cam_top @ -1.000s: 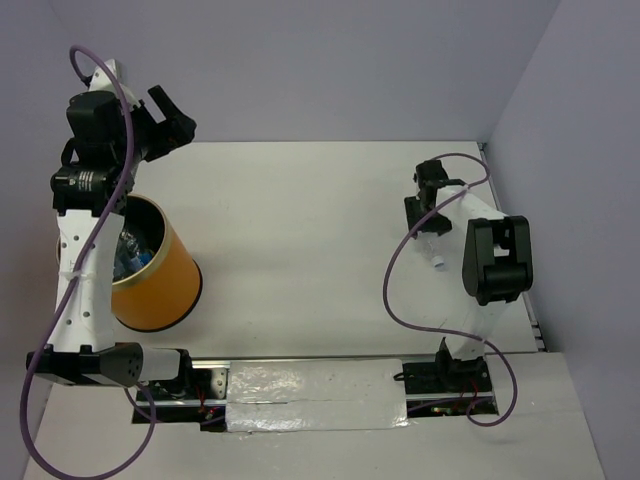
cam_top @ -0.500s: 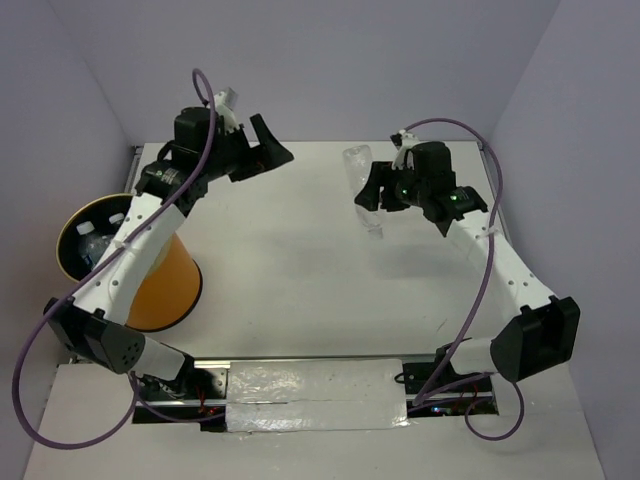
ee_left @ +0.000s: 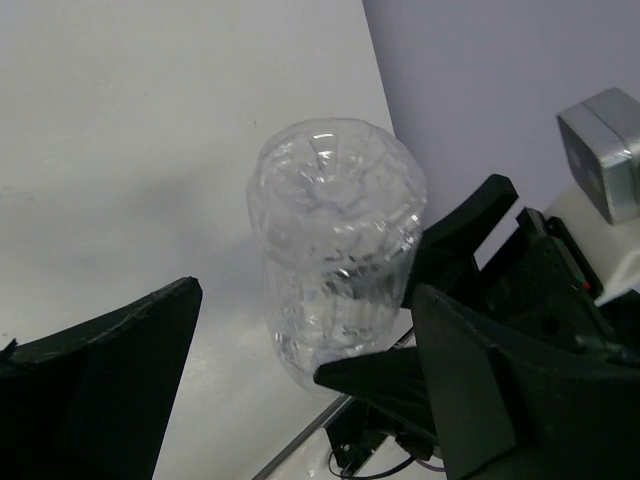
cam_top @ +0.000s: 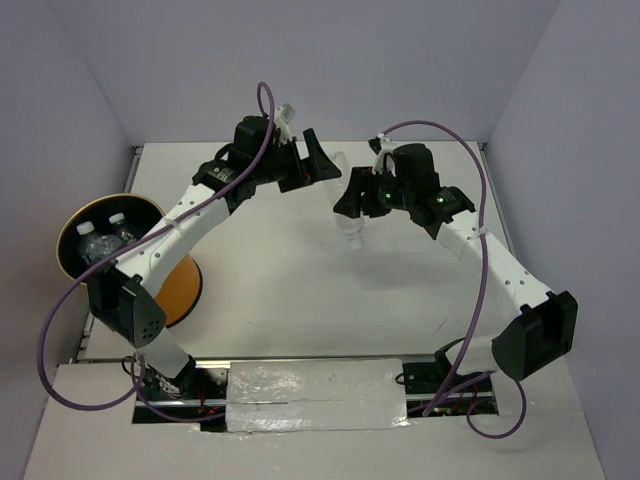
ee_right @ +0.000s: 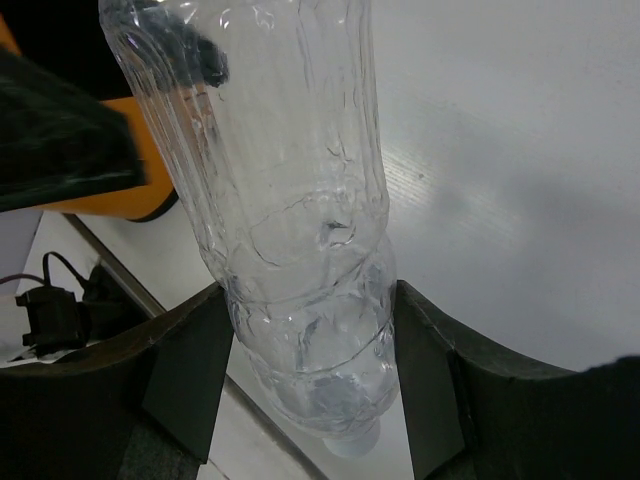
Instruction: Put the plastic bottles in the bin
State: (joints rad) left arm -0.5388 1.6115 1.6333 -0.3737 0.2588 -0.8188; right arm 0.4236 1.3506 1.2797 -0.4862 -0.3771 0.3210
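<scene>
One clear bottle (cam_top: 351,228) is held above the table (cam_top: 280,290), near its far middle, in the right gripper (ee_right: 310,350). No label shows on it.

Orientation: the long axis is steep. The white cap end points down and towards the near edge. The ribbed base points up and away, facing the left gripper (ee_left: 305,290).

Right gripper: its jaws pinch the lower body of the bottle, one finger on each side, just above the neck. The cap pokes out below the fingers (ee_right: 190,370).

Left gripper: its jaws are spread wide. In the left wrist view the bottle base sits in the gap between the two fingers (ee_left: 100,390). Neither finger visibly presses on the bottle. There is a clear gap on one side. On the other side I cannot tell whether they touch.

Surroundings: the bin (cam_top: 180,280) stands at the left edge of the table, well apart from the held bottle. Several bottles in the bin (cam_top: 100,242) show white caps and blue labels. The left arm (cam_top: 190,215) runs from its base past the bin's right side to mid-table, so it lies between the bin and the held bottle. Purple cables (cam_top: 480,270) loop off both arms. A strip of foil tape (cam_top: 310,400) lies between the arm bases.
</scene>
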